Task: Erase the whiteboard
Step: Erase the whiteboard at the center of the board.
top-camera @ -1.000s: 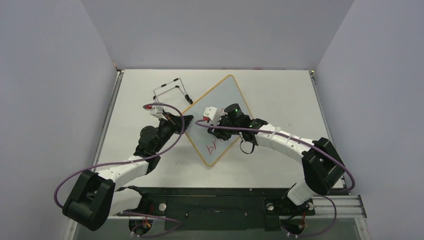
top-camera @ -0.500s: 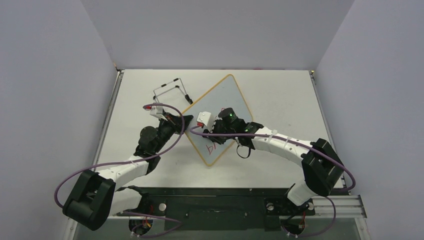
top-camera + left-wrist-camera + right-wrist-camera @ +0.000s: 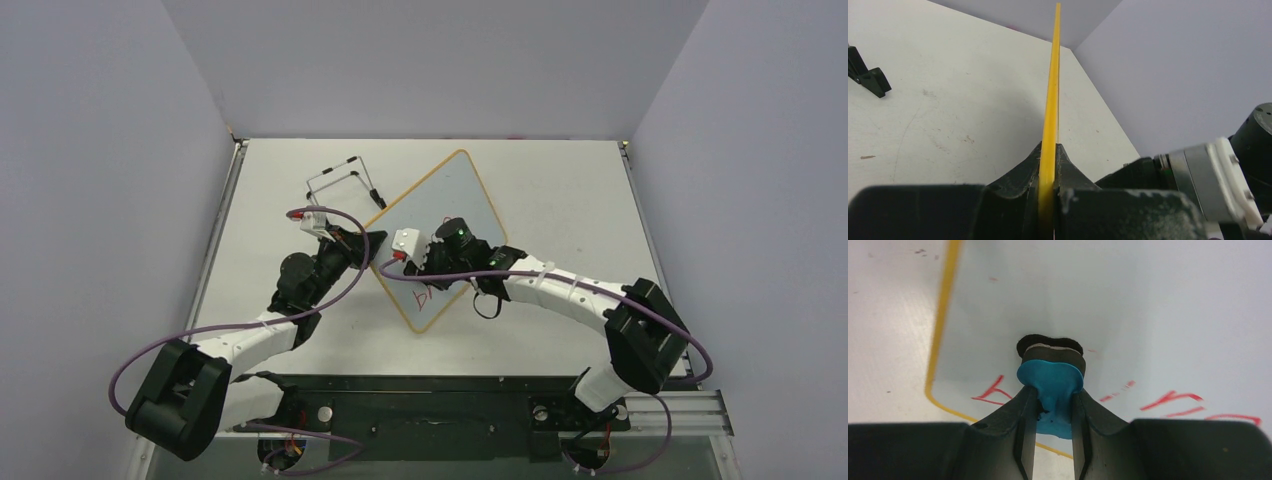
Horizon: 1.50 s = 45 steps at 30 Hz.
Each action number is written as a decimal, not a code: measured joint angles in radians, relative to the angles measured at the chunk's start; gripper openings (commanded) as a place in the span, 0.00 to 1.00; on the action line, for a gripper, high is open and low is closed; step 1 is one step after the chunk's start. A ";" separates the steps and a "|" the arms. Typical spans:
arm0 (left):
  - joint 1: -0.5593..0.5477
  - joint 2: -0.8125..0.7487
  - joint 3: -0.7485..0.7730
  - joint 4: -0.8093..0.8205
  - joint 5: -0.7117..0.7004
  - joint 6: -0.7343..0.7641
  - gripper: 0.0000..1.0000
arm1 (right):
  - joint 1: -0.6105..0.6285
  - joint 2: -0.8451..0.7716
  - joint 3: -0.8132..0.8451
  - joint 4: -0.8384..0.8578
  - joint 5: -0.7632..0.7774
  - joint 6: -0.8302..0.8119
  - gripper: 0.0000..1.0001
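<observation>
The whiteboard [image 3: 455, 190], a glossy white face in a thin yellow frame, sits cornerwise at the middle of the desk [image 3: 560, 190], one corner toward the far wall and one toward the arm bases. Red handwriting [image 3: 425, 297] marks its near corner; the right wrist view shows red strokes [image 3: 1173, 400] on either side of the eraser. The small blue eraser [image 3: 1050, 382], dark pad forward, meets the white face [image 3: 1148, 315] just inside the frame's near-left edge. The right tool [image 3: 1054, 395] is narrowed on the eraser's blue body, which bulges between the fingers. At the whiteboard's left corner the left tool [image 3: 372, 240] is clamped on the frame: the left wrist view shows the yellow edge [image 3: 1050, 100] pinched between its closed fingers [image 3: 1049, 150]. A black wire stand [image 3: 340, 180] stands beyond the whiteboard's far-left edge, apart from it.
</observation>
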State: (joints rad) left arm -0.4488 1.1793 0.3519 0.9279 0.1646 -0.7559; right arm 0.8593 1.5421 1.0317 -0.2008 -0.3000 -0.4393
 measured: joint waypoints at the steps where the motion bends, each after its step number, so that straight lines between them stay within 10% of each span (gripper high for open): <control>1: 0.000 0.000 0.000 0.000 0.000 0.000 0.00 | -0.019 -0.005 -0.006 0.011 0.003 0.008 0.00; 45: -0.001 -0.013 -0.016 0.002 0.006 -0.021 0.00 | -0.025 0.004 0.060 -0.068 0.023 -0.058 0.00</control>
State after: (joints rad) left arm -0.4496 1.1667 0.3355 0.9298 0.1703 -0.7769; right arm 0.8345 1.5459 1.0912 -0.2684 -0.2768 -0.4969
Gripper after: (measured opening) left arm 0.027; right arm 0.219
